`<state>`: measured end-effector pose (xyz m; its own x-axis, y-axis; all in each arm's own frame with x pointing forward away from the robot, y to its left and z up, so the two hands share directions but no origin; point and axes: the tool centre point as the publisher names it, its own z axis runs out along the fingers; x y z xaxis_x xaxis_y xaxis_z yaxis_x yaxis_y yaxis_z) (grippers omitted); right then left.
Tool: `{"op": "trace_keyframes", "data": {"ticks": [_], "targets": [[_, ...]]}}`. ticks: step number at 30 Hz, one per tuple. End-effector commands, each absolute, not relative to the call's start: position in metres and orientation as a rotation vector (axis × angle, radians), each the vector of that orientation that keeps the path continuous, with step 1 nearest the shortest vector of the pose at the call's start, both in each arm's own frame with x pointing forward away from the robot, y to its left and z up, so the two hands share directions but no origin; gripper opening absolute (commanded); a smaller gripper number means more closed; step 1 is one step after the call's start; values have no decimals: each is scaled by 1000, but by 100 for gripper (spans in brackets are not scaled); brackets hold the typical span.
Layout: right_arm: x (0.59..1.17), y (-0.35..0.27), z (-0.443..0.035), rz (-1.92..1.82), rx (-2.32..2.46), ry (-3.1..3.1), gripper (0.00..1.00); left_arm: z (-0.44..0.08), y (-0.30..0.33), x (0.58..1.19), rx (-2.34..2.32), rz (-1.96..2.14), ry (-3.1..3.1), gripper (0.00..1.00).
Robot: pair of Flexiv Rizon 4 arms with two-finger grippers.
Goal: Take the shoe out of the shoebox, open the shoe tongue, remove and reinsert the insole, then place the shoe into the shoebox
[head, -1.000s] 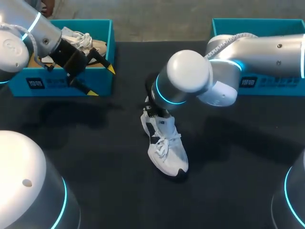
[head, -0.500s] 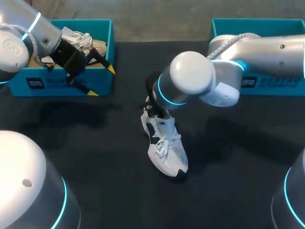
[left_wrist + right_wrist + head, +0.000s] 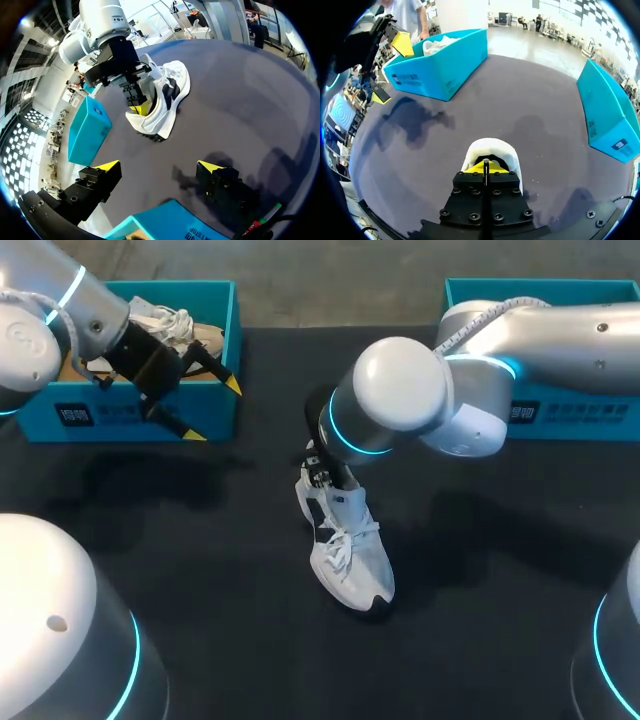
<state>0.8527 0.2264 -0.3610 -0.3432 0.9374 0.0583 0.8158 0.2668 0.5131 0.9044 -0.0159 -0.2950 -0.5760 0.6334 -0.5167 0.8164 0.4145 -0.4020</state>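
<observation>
The right hand (image 3: 486, 165) is seen with its fingers pressed together and their tips sunk in the heel opening of the white shoe (image 3: 350, 550). Whether the insole is pinched cannot be told. Over the last second the right arm has been raised slightly, yet the shoe is left unmoved on the counter (image 3: 200, 540), between the left shoebox (image 3: 120, 425) and the right shoebox (image 3: 575, 428). The insole is therefore judged not yet lifted. The left hand (image 3: 213, 410) is held wide open and empty before the left shoebox, unchanged.
</observation>
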Motion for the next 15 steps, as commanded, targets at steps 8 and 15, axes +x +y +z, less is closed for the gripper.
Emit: {"op": "trace_keyframes", "data": {"ticks": [8, 15], "targets": [[864, 234, -388, 733, 1643, 2357, 0, -295, -16, 904, 1262, -913, 2391, 100], [863, 237, -410, 743, 1682, 2397, 0, -295, -16, 904, 1262, -913, 2391, 100]]}}
